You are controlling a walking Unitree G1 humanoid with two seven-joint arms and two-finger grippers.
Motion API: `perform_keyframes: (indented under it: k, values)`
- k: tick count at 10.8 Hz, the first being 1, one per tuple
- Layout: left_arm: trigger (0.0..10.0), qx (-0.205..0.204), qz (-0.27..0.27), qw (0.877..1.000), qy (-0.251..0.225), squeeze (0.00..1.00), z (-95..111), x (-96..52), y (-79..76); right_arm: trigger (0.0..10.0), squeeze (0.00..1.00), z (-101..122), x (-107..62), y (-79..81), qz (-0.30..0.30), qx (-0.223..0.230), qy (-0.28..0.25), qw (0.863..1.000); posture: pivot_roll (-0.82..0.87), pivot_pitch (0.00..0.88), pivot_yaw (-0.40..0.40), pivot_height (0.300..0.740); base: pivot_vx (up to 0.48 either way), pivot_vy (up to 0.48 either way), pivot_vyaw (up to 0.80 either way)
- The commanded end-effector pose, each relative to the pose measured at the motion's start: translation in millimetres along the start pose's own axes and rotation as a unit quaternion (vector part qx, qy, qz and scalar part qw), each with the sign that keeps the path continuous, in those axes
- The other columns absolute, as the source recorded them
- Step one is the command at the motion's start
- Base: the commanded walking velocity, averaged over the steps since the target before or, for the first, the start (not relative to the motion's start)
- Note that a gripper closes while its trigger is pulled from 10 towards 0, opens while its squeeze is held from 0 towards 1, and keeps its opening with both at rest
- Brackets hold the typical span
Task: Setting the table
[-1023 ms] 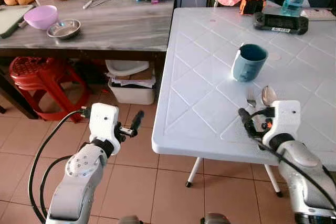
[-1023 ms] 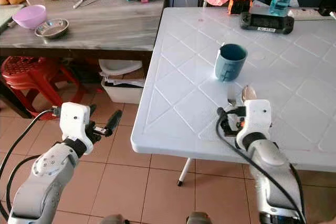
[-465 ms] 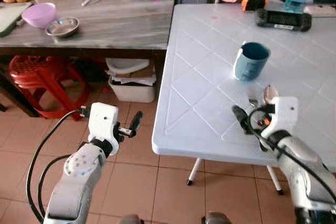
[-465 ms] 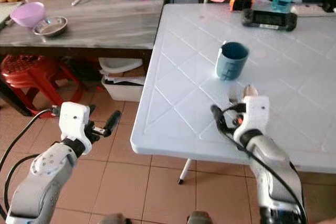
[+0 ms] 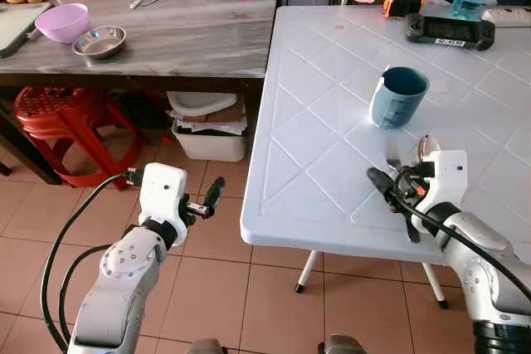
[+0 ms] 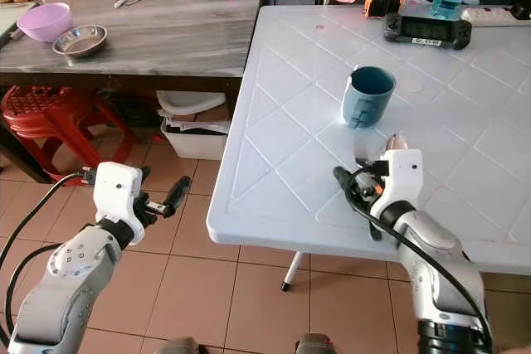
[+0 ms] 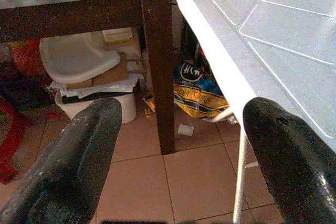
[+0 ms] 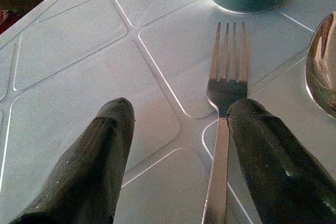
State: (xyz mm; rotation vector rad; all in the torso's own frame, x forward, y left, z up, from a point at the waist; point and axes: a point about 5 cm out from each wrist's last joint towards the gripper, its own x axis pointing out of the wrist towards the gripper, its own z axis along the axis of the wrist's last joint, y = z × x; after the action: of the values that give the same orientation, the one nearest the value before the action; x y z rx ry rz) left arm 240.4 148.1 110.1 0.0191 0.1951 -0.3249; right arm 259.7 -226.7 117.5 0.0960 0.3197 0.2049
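While right claw (image 8: 176,166) gapes over fork (image 8: 224,108), eye view shows left claw (image 5: 214,194) spread, off-table.

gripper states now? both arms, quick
Left gripper: open, empty, beside the white table.
Right gripper: open over the fork, holding nothing.

right claw (image 5: 398,205): moved a little to the left | fork (image 5: 392,153): more exposed, lying free
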Motion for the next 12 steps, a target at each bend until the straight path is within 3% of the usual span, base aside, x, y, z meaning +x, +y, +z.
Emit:
perform_keyframes:
  k: [1,2,5,7,8,9,10,11,12]
  values:
    - [10.0,0.009,-0.003,1.0,0.001,0.0,3.0,0.6,1.1,8.7,0.0,-8.9,-2.6,6.4,0.021,0.011,0.023,0.999,-0.01,0.07,0.086,0.74,0.0,0.0,0.0]
    - [10.0,0.009,-0.004,1.0,0.001,0.0,3.1,0.9,1.0,10.0,0.0,-8.9,-5.4,7.9,0.03,0.018,0.023,0.999,-0.01,0.069,0.088,0.74,0.0,0.0,0.0]
    - [10.0,0.007,-0.009,1.0,0.0,0.0,3.3,2.6,-0.6,10.0,0.0,2.4,-6.4,9.1,0.031,0.028,-0.018,0.999,-0.01,0.065,0.088,0.74,0.0,0.0,0.0]
    - [10.0,0.006,-0.009,1.0,-0.001,0.0,3.4,3.1,-0.9,10.0,0.0,2.5,-6.6,8.4,0.022,0.03,-0.017,0.999,-0.01,0.063,0.086,0.74,0.0,0.0,0.0]
    - [10.0,0.006,-0.009,1.0,-0.001,0.0,3.6,3.5,-1.0,10.0,0.11,3.9,-6.7,7.4,0.016,0.028,-0.022,0.999,-0.01,0.06,0.085,0.74,0.0,0.0,0.0]
    - [10.0,0.006,-0.009,1.0,0.0,0.0,3.3,4.2,-1.0,10.0,1.0,7.4,-6.6,5.5,0.01,0.024,-0.029,0.999,-0.02,0.058,0.085,0.74,0.0,0.0,0.0]
    - [10.0,0.006,-0.009,1.0,0.0,0.0,3.1,4.6,-1.2,10.0,1.0,8.6,-6.6,4.6,0.003,0.015,-0.027,1.0,-0.02,0.059,0.086,0.74,0.0,0.0,0.0]
    - [10.0,0.006,-0.01,1.0,0.0,0.0,3.2,4.8,-1.7,10.0,0.42,8.9,-6.6,3.6,-0.003,0.016,-0.03,0.999,-0.02,0.057,0.086,0.74,0.0,0.0,0.0]
    - [10.0,0.006,-0.012,1.0,0.002,0.0,2.5,5.1,-2.1,10.0,0.0,5.8,-6.6,1.6,-0.01,0.017,-0.02,1.0,-0.02,0.058,0.086,0.74,0.0,0.0,0.0]
